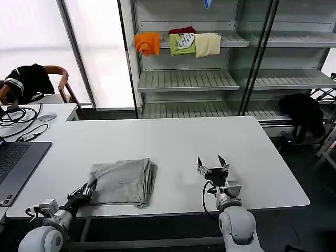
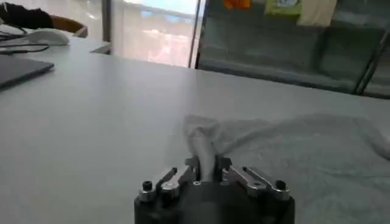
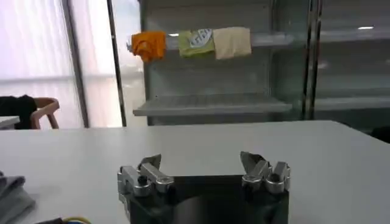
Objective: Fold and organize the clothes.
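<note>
The clothes, a light grey T-shirt (image 1: 124,181), lie folded into a compact rectangle near the front edge of the white table (image 1: 173,142). My left gripper (image 1: 90,187) is at the middle of the shirt's left edge, shut on a pinched fold of the grey fabric (image 2: 204,149). The rest of the T-shirt (image 2: 304,152) spreads out beyond the jaws. My right gripper (image 1: 213,167) hovers open above the bare table to the right of the shirt, with nothing between its fingers (image 3: 201,173). A bit of the grey cloth (image 3: 9,195) shows at the edge of the right wrist view.
A laptop (image 1: 16,163), cables (image 1: 18,115) and a mouse (image 1: 47,117) sit at the table's left. Behind it stands a wooden chair with a black garment (image 1: 31,81). Shelves (image 1: 189,79) at the back hold orange, green and cream garments (image 1: 178,43).
</note>
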Robot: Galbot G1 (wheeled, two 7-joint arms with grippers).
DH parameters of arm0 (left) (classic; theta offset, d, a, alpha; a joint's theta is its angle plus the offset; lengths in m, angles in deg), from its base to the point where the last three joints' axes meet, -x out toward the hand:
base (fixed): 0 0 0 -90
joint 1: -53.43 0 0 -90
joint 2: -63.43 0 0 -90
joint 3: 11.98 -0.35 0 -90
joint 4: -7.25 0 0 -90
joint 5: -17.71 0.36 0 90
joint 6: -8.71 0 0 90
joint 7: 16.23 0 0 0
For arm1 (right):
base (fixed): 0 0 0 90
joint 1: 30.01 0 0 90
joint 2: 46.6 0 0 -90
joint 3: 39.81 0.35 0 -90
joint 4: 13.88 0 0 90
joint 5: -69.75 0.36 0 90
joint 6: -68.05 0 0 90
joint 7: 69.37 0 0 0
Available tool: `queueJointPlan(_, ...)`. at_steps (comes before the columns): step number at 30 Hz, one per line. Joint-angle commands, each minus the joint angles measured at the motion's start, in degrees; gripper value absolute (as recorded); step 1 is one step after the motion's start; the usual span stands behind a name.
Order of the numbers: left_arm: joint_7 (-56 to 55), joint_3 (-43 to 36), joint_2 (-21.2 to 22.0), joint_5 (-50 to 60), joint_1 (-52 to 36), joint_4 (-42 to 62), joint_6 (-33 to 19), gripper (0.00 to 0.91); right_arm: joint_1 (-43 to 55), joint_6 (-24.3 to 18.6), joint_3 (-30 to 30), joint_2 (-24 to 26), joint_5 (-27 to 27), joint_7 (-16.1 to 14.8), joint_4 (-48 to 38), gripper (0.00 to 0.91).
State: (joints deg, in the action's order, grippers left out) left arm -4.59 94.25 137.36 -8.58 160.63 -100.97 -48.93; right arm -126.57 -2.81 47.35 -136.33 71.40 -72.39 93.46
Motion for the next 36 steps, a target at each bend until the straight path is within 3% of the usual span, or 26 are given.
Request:
queueJointPlan(1, -0.78, 1.26, 0.11, -4.25, 0.07, -1.39, -1.35, 0.01, -0.29, -0.05, 0.14, 0.13, -0.02, 0.04, 0.37, 0.907)
queueJointPlan(7, 2.28, 9.97, -4.23, 8.08, -0.98, -2.65, -7.91, 0.01, -0.53, -0.16, 0.49, 0.5, 0.14, 0.08, 0.45, 0.907)
queueJointPlan(15, 9.12, 24.52, -20.83, 20.51, -4.54, 4.47, -11.37, 0.01, -0.22, -0.56, 0.19, 0.54, 0.26, -0.05, -0.56, 0.907)
queueJointPlan(18, 10.28, 26.2, -25.45, 25.35, -5.96, 5.24, -11.95, 0.01, 0.05, -0.86, 0.04, 0.54, 0.27, -0.06, -1.3, 0.907)
queueJointPlan(24, 12.36, 22.96, -29.96, 33.05, -10.23, 1.44, -11.75, 0.02, 0.39, -1.39, -0.46, 0.28, 0.3, -0.09, -2.48, 0.907)
queueJointPlan(28, 12.6, 15.96, -28.28, 36.43, -9.4, -2.27, -12.2, 0.02, -0.24, -2.05, -0.36, 0.35, 0.71, -0.24, -2.94, 0.907)
queueJointPlan(31, 11.85, 7.34, -24.35, 42.46, -7.26, -4.27, -12.61, 0.03, -1.03, -2.57, 0.34, 0.97, 1.19, -0.36, -3.23, 0.907)
queueJointPlan(33, 10.97, 0.65, -19.84, 47.37, -5.64, -4.48, -13.14, 0.03, -1.52, -2.83, 1.09, 1.41, 1.83, -0.42, -3.32, 0.907)
queueJointPlan(34, 10.7, -2.81, -16.65, 49.6, -4.94, -3.95, -13.42, 0.03, -1.85, -2.94, 1.56, 1.66, 2.2, -0.42, -3.32, 0.907)
queueJointPlan(35, 9.98, -6.07, -10.74, 51.06, -4.46, -2.97, -13.87, 0.03, -2.23, -3.14, 2.15, 2.0, 2.56, -0.45, -3.34, 0.907)
queueJointPlan(36, 9.32, -7.94, -8.51, 51.57, -4.45, -2.29, -13.74, 0.03, -2.38, -3.29, 2.37, 2.24, 2.77, -0.47, -3.36, 0.907)
